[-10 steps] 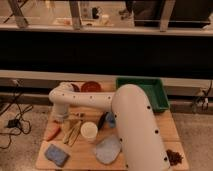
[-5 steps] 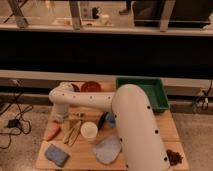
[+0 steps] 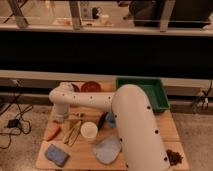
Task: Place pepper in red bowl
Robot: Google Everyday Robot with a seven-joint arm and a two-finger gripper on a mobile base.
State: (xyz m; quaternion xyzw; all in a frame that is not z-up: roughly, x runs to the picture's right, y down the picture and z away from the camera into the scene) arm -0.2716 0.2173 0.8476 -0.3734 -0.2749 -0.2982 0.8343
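The pepper (image 3: 52, 131), orange-red and tapered, lies near the left edge of the wooden table (image 3: 165, 125). At the table's back edge, partly behind my arm, sits the red bowl (image 3: 91, 87). My white arm reaches from the lower right across the table to the left. Its gripper (image 3: 61, 118) points down just above and right of the pepper's upper end. Whether the gripper touches the pepper cannot be made out.
A green bin (image 3: 150, 95) stands at the back right. Pale yellowish sticks (image 3: 74, 131), a white cup (image 3: 89, 131), a blue sponge (image 3: 56, 154) and a grey-blue cloth (image 3: 107, 148) lie in front. A dark bowl (image 3: 75, 87) sits left of the red one.
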